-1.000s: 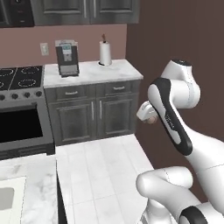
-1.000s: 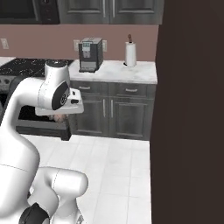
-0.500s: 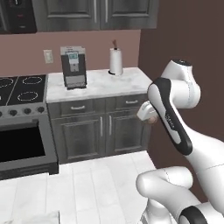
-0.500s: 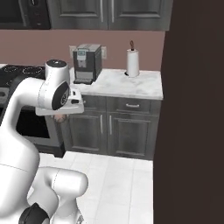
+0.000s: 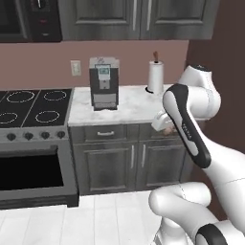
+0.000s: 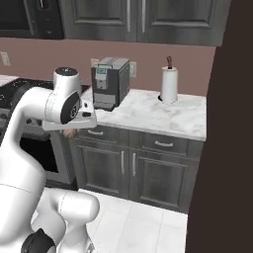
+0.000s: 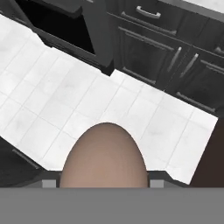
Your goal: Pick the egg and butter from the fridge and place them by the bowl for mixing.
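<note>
The counter point(image 5: 129, 107) looms nearer than before; the tool point(image 7: 105, 186) grasps the egg point(image 7: 104, 158).

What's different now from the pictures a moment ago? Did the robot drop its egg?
No. The base drove, so both base views swung: the coffee machine, paper towel roll and counter slid across the picture and look nearer, but they did not move themselves. The arm kept its pose, and the tool stays closed on the egg.
</note>
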Robot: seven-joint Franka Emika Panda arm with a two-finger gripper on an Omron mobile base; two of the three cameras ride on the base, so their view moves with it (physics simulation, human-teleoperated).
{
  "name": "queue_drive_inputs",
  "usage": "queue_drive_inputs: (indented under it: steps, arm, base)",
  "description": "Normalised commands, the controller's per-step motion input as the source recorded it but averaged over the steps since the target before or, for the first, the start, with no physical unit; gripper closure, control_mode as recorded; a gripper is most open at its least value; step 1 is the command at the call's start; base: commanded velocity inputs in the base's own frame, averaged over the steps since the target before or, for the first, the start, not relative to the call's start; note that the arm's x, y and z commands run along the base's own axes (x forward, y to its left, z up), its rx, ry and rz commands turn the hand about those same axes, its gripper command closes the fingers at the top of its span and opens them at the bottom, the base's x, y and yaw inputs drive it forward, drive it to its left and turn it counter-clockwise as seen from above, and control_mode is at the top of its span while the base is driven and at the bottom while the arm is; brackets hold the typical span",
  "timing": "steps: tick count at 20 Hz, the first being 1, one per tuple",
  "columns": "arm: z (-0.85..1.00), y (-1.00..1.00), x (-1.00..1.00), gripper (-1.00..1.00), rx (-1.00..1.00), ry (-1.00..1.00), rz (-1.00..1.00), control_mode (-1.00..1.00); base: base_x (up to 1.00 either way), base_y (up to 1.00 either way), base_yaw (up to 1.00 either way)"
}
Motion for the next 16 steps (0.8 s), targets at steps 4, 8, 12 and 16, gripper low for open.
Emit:
queue_drive_inputs:
  steps: [4,8,12,16]
  arm:
    - [0.00,0.00,0.00,1.00,0.00,0.00,0.00,1.00]
    - [0.00,0.00,0.00,1.00,0.00,0.00,0.00,1.00]
    - [0.00,0.00,0.00,1.00,0.00,0.00,0.00,1.00]
    - [0.00,0.00,0.00,1.00,0.00,0.00,0.00,1.00]
  base:
    - [0.76,0.00,0.36]
    - [0.74,0.00,0.42]
    - [0.67,0.00,0.47]
    - [0.54,0.00,0.53]
